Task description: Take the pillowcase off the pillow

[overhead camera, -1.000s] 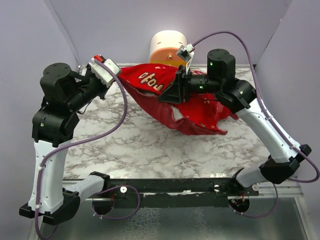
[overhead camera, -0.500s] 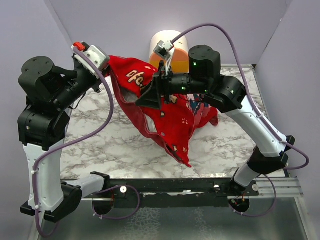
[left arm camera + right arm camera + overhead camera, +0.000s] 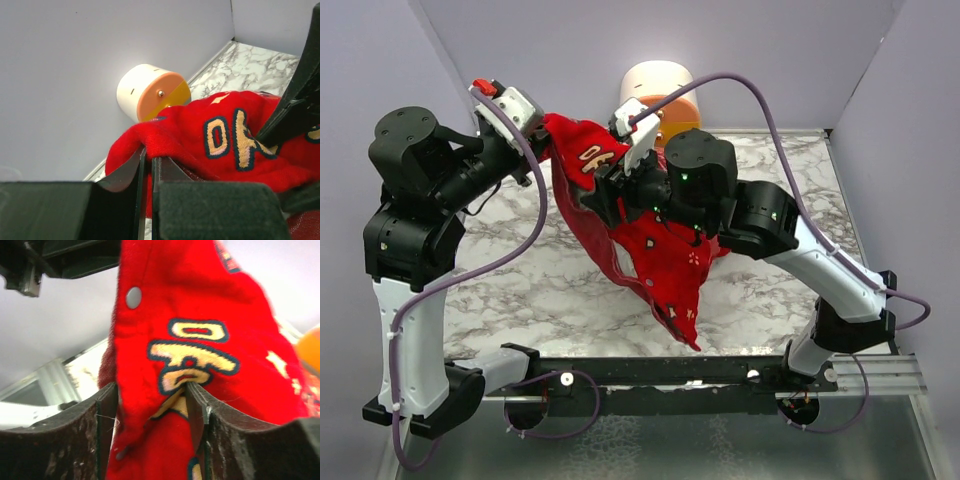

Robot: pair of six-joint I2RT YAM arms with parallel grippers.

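Observation:
The bright red pillowcase (image 3: 660, 260) with yellow characters hangs off the table between my two grippers, its lower end drooping to a point near the front. My left gripper (image 3: 542, 145) is shut on its upper edge, seen close in the left wrist view (image 3: 148, 152) with red fabric (image 3: 225, 140) pinched between the nearly closed jaws. My right gripper (image 3: 605, 190) is just right of it, closing on a thick bunched fold (image 3: 200, 305) that fills the gap between its fingers (image 3: 152, 390). No white pillow shows in any view.
A cream-and-orange cylinder (image 3: 660, 95) lies at the back wall behind the pillowcase, also in the left wrist view (image 3: 150, 95). The marble tabletop (image 3: 540, 270) is walled at the back and both sides. The two arms stand close together at the back left.
Both grippers have risen, and the right one has moved left, with the pillowcase. It was already held up in the air between them and now hangs stretched downward.

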